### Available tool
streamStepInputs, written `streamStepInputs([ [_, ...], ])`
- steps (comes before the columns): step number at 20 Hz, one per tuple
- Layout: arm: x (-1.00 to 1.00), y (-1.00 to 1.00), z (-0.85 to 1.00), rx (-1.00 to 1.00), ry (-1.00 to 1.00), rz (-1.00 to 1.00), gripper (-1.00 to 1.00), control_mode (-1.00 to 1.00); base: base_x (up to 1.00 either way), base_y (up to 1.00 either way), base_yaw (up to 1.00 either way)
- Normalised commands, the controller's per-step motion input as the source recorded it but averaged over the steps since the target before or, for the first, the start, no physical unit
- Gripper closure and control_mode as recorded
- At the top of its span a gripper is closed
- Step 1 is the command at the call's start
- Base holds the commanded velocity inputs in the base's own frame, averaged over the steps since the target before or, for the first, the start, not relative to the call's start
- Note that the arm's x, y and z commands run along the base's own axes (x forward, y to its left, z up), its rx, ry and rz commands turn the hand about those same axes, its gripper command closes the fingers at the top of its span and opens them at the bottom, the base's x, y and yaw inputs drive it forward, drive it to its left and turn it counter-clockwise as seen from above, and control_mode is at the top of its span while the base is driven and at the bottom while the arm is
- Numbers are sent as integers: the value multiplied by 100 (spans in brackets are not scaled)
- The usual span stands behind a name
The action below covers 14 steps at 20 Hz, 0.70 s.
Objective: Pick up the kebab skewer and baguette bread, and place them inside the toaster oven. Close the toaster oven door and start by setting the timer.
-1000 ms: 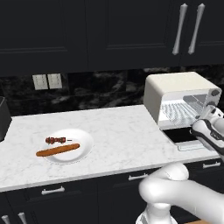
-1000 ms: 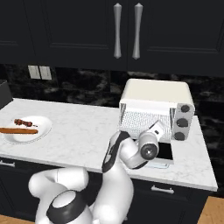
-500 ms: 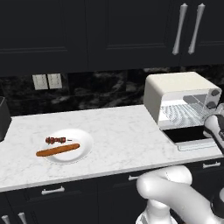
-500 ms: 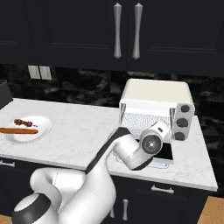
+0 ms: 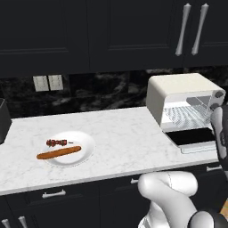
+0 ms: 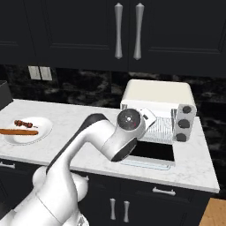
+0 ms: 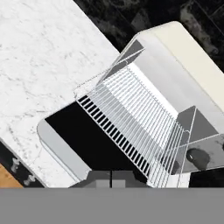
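The kebab skewer [image 5: 57, 142] and the baguette bread [image 5: 59, 152] lie side by side on a white plate [image 5: 84, 143] at the counter's left; they also show as skewer [image 6: 24, 123] and baguette [image 6: 17, 131]. The cream toaster oven [image 5: 178, 89] stands at the right. Its door [image 7: 92, 140] is folded down flat and open, and the wire rack [image 7: 140, 118] sticks out over it. My gripper [image 7: 111, 178] hovers above the door's front edge, shut with nothing in it. The hand [image 6: 143, 117] sits in front of the oven mouth, far from the plate.
A dark slot toaster [image 5: 3, 120] stands at the counter's far left edge. The oven's knobs [image 6: 183, 123] run down its right side. Black cabinets hang above, and bare marble counter [image 5: 124, 133] lies between plate and oven.
The gripper's fingers have closed on nothing. The hand has lifted from low by the open door to in front of the oven mouth. Plate, skewer and baguette have not moved.
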Motion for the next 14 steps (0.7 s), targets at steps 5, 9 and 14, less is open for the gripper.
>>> streamStepInputs([
  [5, -58, 91, 30, 6, 19, -13, 100, -100, 0, 0, 0],
  [9, -42, 100, 17, 6, 15, -8, 100, -100, 0, 0, 0],
  [14, -20, 100, 27, 11, 9, -10, 100, -100, 0, 0, 0],
])
